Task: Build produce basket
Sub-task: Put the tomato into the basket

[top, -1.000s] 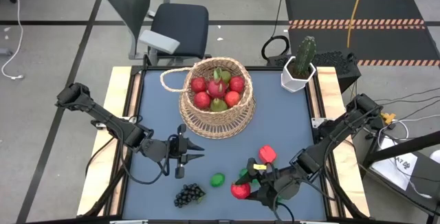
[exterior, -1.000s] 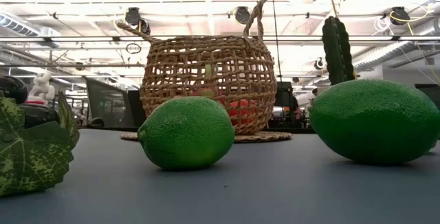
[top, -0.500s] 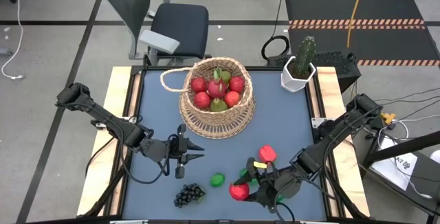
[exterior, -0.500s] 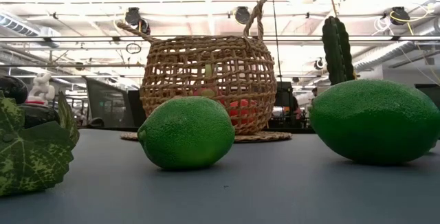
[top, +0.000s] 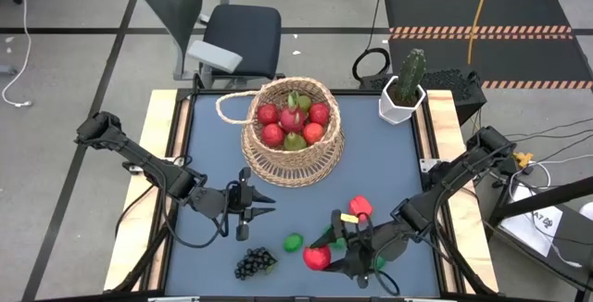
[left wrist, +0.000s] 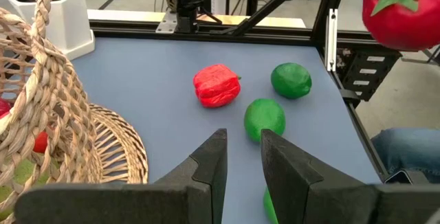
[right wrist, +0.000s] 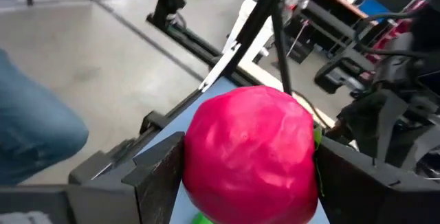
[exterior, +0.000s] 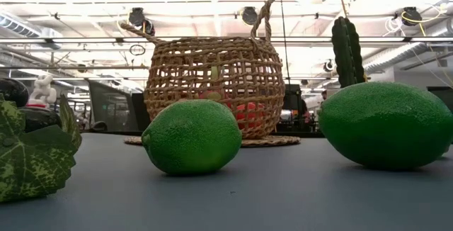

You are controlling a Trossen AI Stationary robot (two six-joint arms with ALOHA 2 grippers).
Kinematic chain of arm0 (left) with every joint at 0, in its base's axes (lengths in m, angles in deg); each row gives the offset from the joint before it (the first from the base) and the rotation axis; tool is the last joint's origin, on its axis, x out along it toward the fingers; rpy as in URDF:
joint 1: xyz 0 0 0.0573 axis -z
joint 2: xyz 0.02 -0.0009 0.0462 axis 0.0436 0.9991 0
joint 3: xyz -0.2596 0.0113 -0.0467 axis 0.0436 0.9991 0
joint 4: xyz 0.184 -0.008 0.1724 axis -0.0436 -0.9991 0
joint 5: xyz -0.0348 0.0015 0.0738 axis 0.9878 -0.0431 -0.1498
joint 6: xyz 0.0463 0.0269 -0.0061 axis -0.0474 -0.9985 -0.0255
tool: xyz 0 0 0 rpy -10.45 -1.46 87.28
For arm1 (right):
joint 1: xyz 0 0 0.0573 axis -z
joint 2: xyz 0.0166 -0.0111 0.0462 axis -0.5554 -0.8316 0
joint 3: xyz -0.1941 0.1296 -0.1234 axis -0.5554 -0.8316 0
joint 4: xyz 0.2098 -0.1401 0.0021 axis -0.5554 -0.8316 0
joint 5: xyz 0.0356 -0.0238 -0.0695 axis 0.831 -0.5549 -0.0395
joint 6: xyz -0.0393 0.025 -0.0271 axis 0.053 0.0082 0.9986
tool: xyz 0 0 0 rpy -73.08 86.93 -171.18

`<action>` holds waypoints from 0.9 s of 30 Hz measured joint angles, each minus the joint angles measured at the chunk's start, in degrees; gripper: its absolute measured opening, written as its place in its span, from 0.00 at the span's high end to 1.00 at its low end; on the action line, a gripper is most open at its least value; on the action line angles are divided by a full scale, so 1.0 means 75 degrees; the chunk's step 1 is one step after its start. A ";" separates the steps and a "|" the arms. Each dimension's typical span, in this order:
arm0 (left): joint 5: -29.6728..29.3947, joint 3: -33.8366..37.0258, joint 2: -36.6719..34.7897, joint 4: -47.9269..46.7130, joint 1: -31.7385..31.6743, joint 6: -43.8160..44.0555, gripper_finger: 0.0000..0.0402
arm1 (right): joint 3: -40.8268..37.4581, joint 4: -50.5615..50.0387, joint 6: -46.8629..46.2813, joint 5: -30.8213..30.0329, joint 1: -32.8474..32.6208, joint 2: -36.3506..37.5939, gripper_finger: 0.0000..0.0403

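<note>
1. The basket [top: 293, 132] stands upright on the far half of the blue desk [top: 380, 163], its looped handle draped over the rim toward the left arm's side.
2. Inside the basket lie several red apples [top: 270, 114] and green pears [top: 295, 141].
3. The right end effector [top: 324, 257] is on the near side of the basket, close to the desk's front edge, and is clenched around a red tomato-like fruit [top: 318, 257]. In the right wrist view that fruit [right wrist: 251, 157] fills the space between the 2 dark fingers [right wrist: 159, 174], touching both.
4. The left end effector [top: 262, 202] is just in front of the basket, toward the left arm's side. Its fingers [left wrist: 212, 165] stand close together with a narrow gap and grasp nothing.
5. A red pepper-shaped fruit [top: 360, 207] rests on the desk in front of the basket, beside the right arm.
6. A lime [top: 293, 243] lies on the desk further in front of the basket, just beside the held fruit.
7. A dark grape bunch [top: 254, 263] lies by the desk's front edge, nearer the left arm than the lime.
8. A white pot with a cactus [top: 403, 91] stands beside the basket at the far right corner.
</note>
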 joint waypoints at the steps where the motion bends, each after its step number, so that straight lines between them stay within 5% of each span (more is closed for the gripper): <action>1: 0.0003 0.0000 0.0000 0.0000 0.0000 0.0005 0.78 | -0.0134 0.0285 0.0022 -0.0002 0.0034 0.0000 0.31; 19: 0.0003 0.0000 0.0000 -0.0009 0.0003 0.0032 0.78 | -0.3130 0.7514 0.2806 -0.1270 0.0236 -0.0006 0.31; 27: 0.0003 0.0000 0.0002 -0.0009 0.0001 -0.0018 0.78 | -0.3390 0.8092 0.3007 -0.1271 0.0236 -0.0006 0.31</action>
